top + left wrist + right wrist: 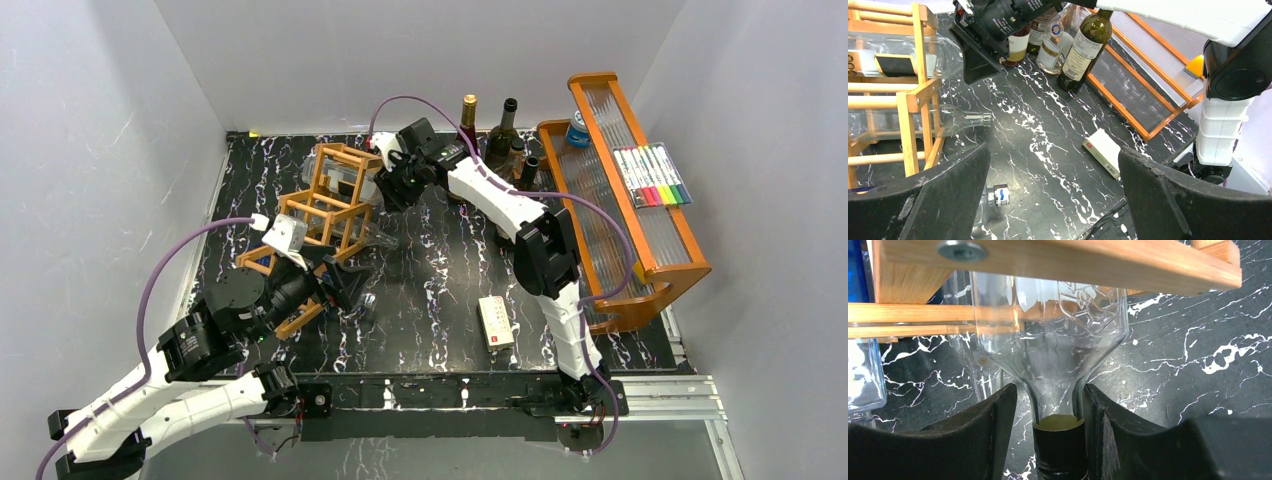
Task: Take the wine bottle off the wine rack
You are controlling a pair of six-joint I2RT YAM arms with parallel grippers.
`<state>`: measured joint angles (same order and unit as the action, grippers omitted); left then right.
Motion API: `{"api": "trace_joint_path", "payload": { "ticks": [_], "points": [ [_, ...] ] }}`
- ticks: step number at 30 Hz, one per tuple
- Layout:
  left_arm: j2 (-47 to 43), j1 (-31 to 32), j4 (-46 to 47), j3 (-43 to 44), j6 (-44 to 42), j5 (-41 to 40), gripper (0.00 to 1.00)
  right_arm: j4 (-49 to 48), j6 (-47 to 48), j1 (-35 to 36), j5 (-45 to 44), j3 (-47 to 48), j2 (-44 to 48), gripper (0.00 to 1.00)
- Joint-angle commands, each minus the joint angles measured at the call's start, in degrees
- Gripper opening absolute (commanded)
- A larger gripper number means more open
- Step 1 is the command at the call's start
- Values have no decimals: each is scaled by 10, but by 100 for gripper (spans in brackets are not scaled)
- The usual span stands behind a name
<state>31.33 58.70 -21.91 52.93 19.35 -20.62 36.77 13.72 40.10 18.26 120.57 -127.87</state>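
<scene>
Wine bottle: the clear glass wine bottle [1048, 340] lies on its side in an upper cell of the wine rack [907, 135]. Its shoulder and neck stick out past the wooden bar, toward your right arm.
Cap: a dark cap [1058, 455] sits on the end of the neck, low between the right fingers [963, 440].
Right jaws: you have them astride the bottle's neck, one black finger on each side. One finger lies against the glass, and a thin strip of bench shows beside the other. You cannot tell from this view whether they are clamped on the neck.
Wine rack: it stands on the bench [440, 260] left of the middle, set at a slant, with its far end by your right wrist and its near end by your left wrist.
Second bottle: another clear bottle [963, 120] lies in a lower cell, its neck poking out over the bench.
Left jaws: spread wide and holding nothing, well above the bench just beside the rack's near end.
Small items: the silver-and-blue cap of another clear bottle shows near your left jaws. A white box [496, 322] lies near the right arm's lower part.
Back row: several upright bottles, among them a dark green bottle [1088, 45], stand at the far edge behind your right arm.
Tiered tray: an orange-brown tiered tray [680, 270] on the right carries a row of markers [652, 177] and a blue can [577, 130].
</scene>
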Motion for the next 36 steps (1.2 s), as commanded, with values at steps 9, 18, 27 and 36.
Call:
{"api": "trace_joint_path", "payload": {
  "ticks": [9,18,27,36],
  "points": [
    [-7,2,9,17,19,-6,98,-31,0,-3,30,34,-2,45],
    [-4,2,8,18,17,-4,98,-30,1,-4,8,31,-18,62],
    [-11,2,6,14,21,-5,98,-31,-5,-4,22,33,-23,57],
    [-9,2,6,17,22,-5,98,-50,-22,-5,37,3,27,22]
  ]
}}
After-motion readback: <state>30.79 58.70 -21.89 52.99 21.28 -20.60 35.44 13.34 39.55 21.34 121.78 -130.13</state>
